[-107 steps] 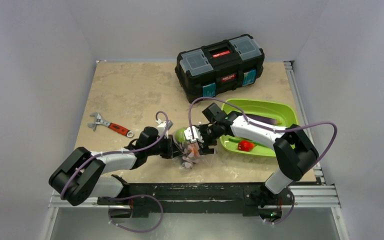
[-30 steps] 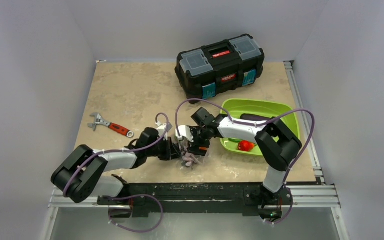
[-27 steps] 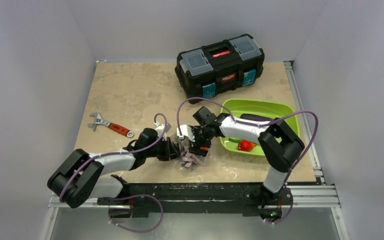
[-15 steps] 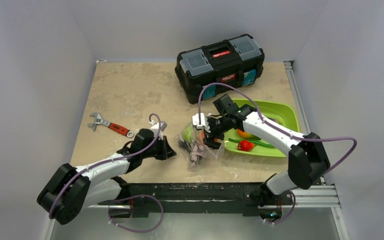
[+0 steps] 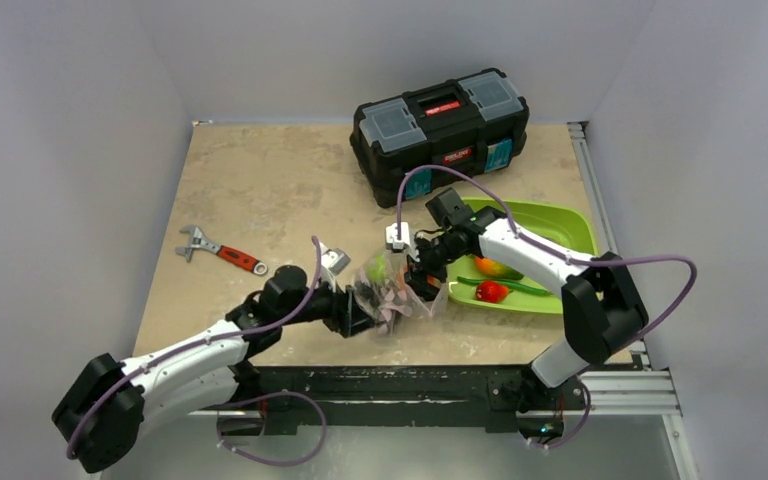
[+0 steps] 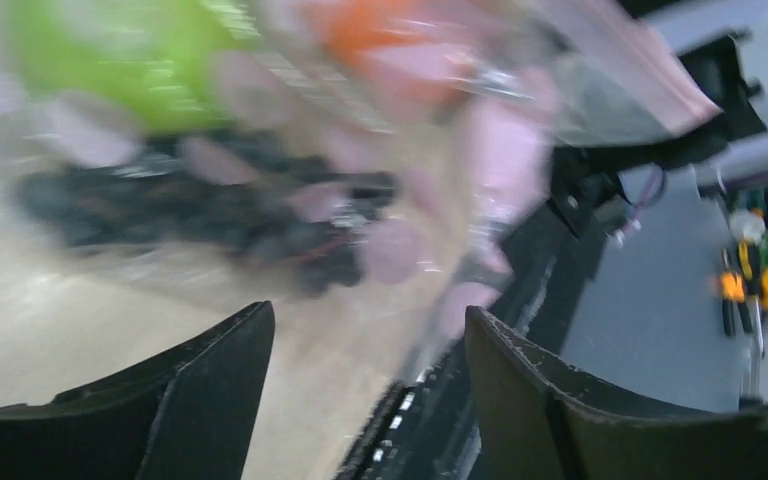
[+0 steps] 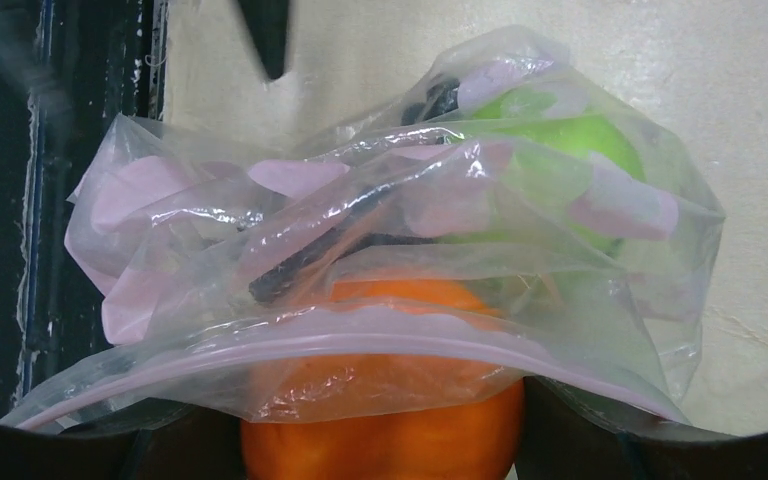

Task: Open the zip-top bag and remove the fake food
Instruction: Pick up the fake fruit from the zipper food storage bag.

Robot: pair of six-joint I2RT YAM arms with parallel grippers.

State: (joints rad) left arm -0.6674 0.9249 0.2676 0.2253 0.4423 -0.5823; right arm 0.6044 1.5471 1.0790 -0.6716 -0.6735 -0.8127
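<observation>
Right now the zip-top bag is lying crumpled near the 6 o'clock edge of the surface, between the two hands. The right hand is reaching down from 2 o'clock and pinching an orange at the bag's mouth, where the pinkish zip strip is draping across the fruit. Past it, a green apple is sitting under the clear plastic. The left hand is pointing at the bag from 8 o'clock, its fingers spread with nothing between them. At 3 o'clock a green tray is holding a red pepper, a mango and green beans. A black toolbox is sitting at 1 o'clock, and a red-handled wrench is lying at 9 o'clock.
</observation>
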